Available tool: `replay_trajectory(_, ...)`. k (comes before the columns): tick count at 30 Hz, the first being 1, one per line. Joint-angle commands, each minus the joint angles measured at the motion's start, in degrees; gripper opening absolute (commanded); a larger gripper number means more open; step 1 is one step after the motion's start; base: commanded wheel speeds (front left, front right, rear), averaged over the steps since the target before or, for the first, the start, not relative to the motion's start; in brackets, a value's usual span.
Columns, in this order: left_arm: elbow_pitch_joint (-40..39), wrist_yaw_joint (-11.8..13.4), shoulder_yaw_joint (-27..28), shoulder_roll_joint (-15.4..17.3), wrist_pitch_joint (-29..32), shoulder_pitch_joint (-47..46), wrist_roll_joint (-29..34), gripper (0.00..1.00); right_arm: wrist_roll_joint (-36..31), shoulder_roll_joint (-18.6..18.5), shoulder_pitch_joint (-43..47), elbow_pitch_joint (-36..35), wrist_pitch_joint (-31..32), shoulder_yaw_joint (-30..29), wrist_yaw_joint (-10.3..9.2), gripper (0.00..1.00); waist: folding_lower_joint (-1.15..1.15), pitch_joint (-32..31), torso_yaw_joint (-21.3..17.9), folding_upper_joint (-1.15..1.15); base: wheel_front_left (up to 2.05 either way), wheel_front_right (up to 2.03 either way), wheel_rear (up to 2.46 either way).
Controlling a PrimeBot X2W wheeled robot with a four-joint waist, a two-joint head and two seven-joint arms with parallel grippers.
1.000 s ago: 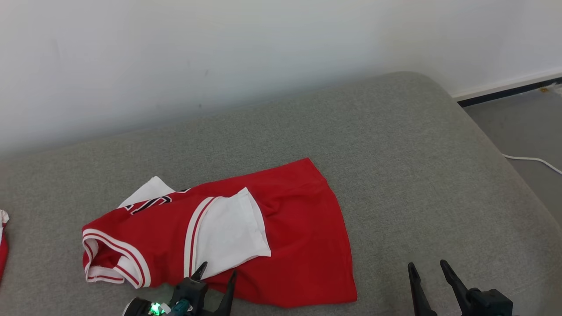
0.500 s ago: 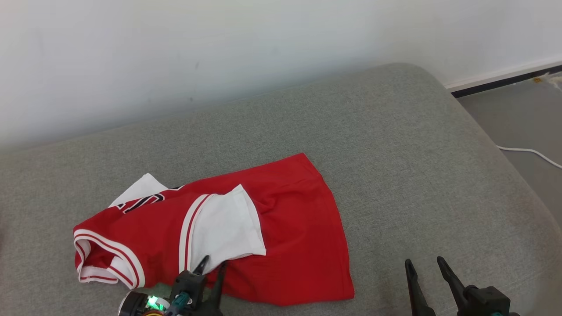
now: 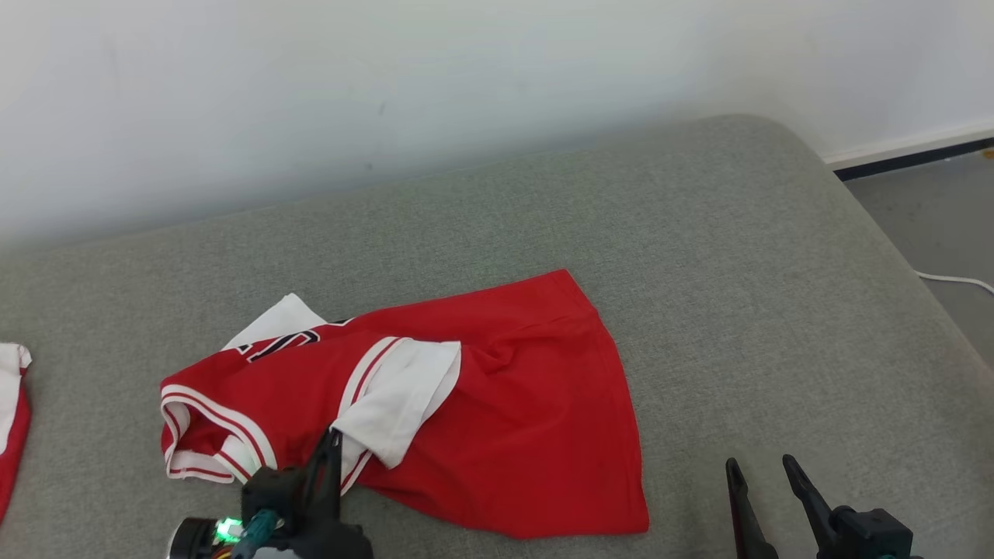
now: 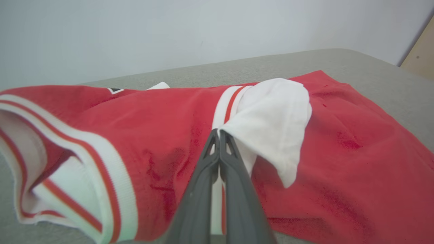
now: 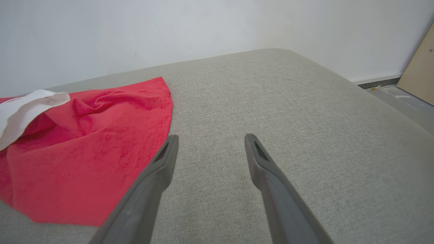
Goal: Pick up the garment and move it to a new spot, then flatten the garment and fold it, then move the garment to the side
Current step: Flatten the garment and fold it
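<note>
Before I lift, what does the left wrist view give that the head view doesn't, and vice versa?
Left wrist view: fingertip contact, the left end effector shut on the white sleeve's edge; a beige board far right. Head view: the right end effector open over bare grey cushion, a second garment at the left edge, a white cable on the floor. Both: the rumpled red jersey on the cushion, the pale wall.

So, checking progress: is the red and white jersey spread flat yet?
Not flat: the red and white jersey lies crumpled, its white sleeve bunched.
</note>
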Motion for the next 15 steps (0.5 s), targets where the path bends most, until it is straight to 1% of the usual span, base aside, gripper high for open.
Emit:
replay_trajectory(1, -1.16, 0.02, 0.79, 0.59, -0.18, 1.82, -0.79, 0.0, 0.43, 0.05, 0.36, 0.1, -0.3, -0.16, -0.13, 1.0, 0.0, -0.09, 1.47, 0.0, 0.0, 0.0, 0.0)
replay_trajectory(8, -6.04, -0.48, 4.8, 2.08, -0.19, 6.87, -2.47, 0.0, 0.28, 0.06, 0.67, -0.03, 0.05, -0.1, -0.13, 1.0, 0.0, -0.68, 4.8, 0.0, 0.0, 0.0, 0.0)
replay_trajectory(15, -8.38, -0.79, 8.56, 2.81, -0.18, 9.01, -4.97, 0.0, 0.01, 0.05, 1.08, -0.28, 0.47, 0.18, -0.13, 1.0, 0.0, -1.71, 6.48, 0.0, 0.0, 0.0, 0.0)
